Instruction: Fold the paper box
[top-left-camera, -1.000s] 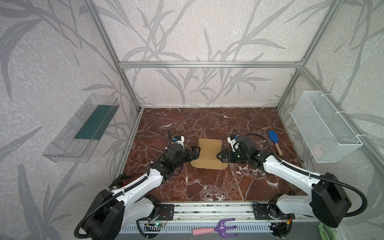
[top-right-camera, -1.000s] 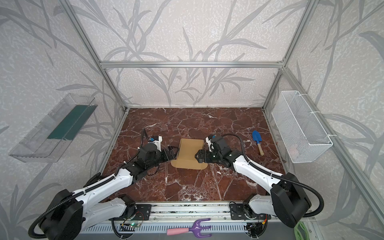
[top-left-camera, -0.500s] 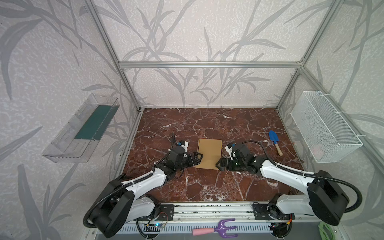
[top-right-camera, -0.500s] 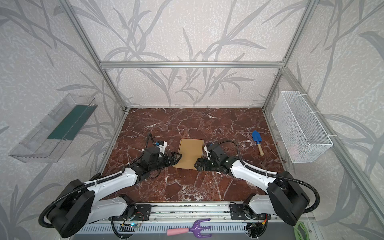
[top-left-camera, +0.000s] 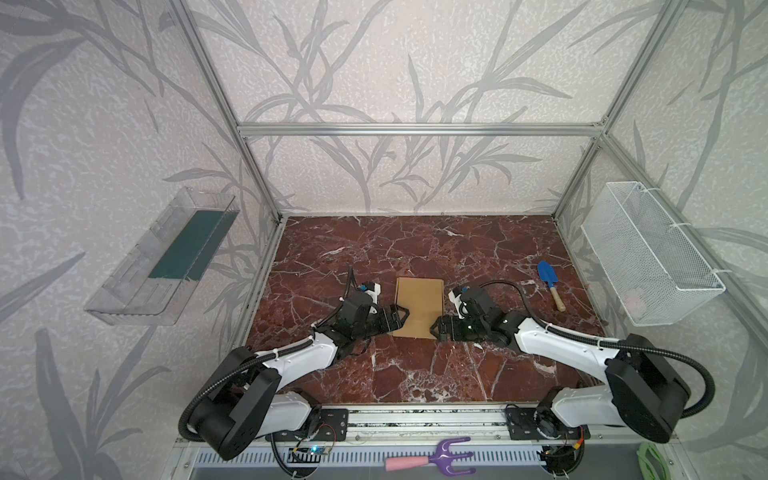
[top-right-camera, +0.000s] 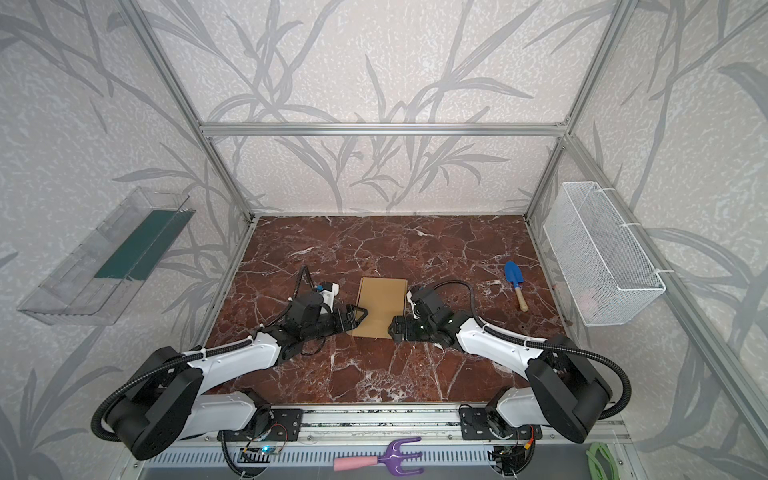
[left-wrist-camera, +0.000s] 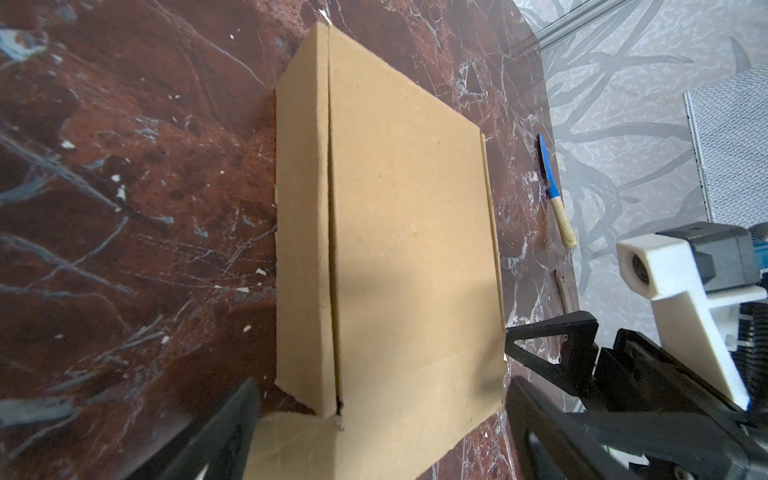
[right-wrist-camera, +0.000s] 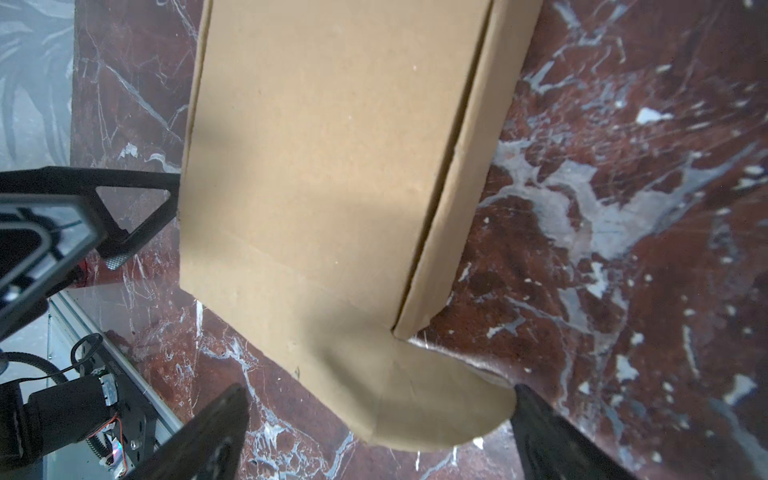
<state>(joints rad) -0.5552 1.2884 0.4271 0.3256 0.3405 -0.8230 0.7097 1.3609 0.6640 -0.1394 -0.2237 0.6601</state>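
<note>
Clear plastic, a tray (top-left-camera: 162, 257) hangs on the wall at the far left in both top views. Next, my left fingers (left-wrist-camera: 232, 428) are spread wide at the near left corner of the paper box (top-left-camera: 417, 305), holding nothing. The box lies closed and flat on the marbled surface (top-left-camera: 415, 249), lower centre. My right fingers (right-wrist-camera: 540, 428) gape as wide at its near right corner, empty, with a rounded tab (right-wrist-camera: 424, 403) between them. Further right lie a blue trowel (top-left-camera: 548, 282) and a wire basket (top-left-camera: 648, 257).
</note>
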